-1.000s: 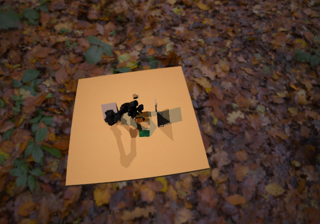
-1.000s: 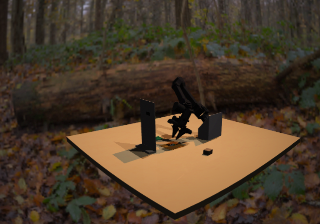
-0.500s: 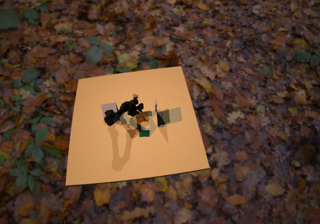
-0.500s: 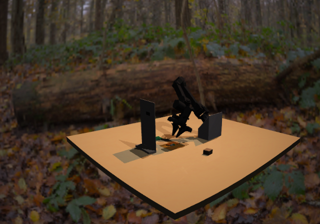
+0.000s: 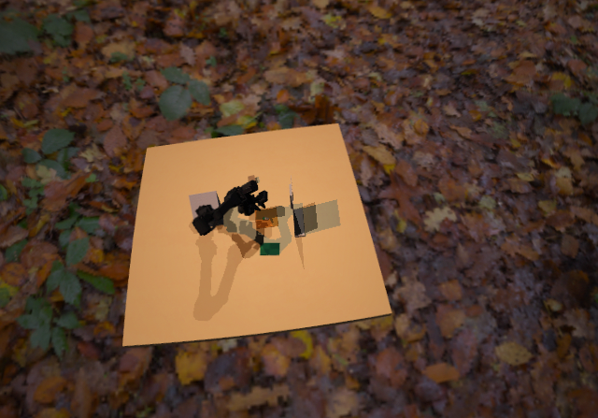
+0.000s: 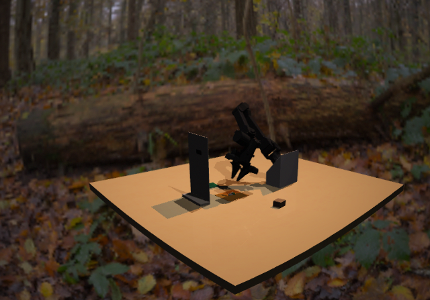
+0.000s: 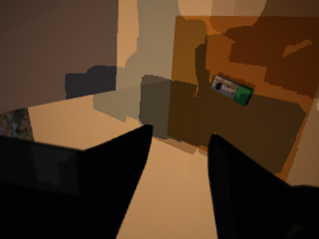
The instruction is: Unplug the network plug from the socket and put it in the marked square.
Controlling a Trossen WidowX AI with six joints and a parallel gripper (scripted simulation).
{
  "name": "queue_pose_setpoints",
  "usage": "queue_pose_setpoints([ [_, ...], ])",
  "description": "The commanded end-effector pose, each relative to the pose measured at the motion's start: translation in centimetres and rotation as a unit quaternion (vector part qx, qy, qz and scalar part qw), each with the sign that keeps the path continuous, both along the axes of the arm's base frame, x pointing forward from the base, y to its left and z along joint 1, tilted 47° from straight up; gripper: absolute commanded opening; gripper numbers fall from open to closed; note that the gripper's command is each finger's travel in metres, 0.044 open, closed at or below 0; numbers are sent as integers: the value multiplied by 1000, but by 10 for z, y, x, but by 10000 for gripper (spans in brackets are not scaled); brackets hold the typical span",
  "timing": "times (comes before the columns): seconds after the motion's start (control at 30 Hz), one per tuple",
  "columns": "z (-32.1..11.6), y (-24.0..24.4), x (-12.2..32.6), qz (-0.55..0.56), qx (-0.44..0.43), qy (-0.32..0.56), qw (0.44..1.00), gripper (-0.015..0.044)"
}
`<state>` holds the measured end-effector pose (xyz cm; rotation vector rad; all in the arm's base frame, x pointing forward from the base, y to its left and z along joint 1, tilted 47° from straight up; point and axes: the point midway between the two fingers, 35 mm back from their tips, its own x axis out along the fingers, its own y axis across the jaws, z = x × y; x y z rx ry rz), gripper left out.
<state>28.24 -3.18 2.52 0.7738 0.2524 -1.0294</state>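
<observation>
The plug [image 7: 231,90] [image 5: 266,219] [image 6: 230,193], grey with a green end, lies on the table within the orange marked square [image 7: 224,134] [image 5: 274,223] [image 6: 239,196]. In the wrist view it lies at a slant, wholly inside the square's outline. My gripper [image 7: 180,136] [image 6: 235,178] is partly open with nothing between its fingers. It hangs above the table, apart from the plug. The upright panel [image 6: 198,172] [image 7: 60,40] stands apart from the arm, and the socket opening [image 6: 198,152] shows dark near its top. The tab on the plug is too small to make out.
A green rectangle [image 5: 269,249] [image 6: 212,184] lies beside the orange square. A small dark block with a brown top [image 6: 279,203] [image 5: 252,179] stands on the other side. A grey block [image 6: 288,168] [image 5: 205,203] stands by the arm's base. Arm shadows cross the square.
</observation>
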Motion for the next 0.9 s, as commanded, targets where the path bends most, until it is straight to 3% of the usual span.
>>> queue_pose_setpoints([
  [0.0, 7, 5, 2, -1, 0, -7, 1000, 156],
  [0.87, 31, 25, -2, 1, -4, -10, 1000, 156],
])
